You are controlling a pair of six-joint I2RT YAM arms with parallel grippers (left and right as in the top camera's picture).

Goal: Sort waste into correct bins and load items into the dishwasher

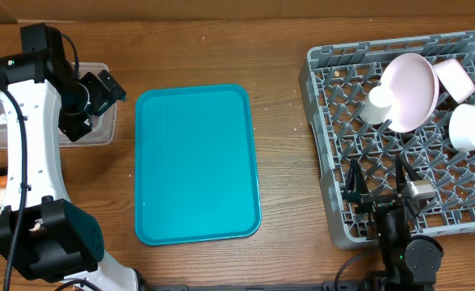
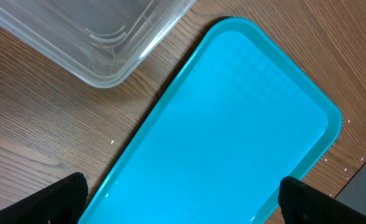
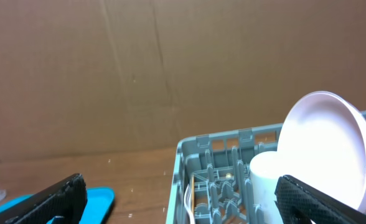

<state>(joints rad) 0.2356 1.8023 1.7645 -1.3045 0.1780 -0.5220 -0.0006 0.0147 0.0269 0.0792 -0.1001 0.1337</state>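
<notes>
Cardboard wall [image 3: 108, 74] and dish rack in right wrist view; left gripper [image 2: 182, 186], right gripper [image 3: 180, 185] both spread.

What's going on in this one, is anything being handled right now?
Nothing is held at this moment. Both grippers are open and empty. The left gripper hangs beside the clear tub, looking down on the bare teal tray. The right gripper sits over the edge of the grey dish rack nearest its own base. The rack holds a pink plate standing on edge, a small white cup, a pink bowl and a white bowl. Loading looks largely done.
</notes>
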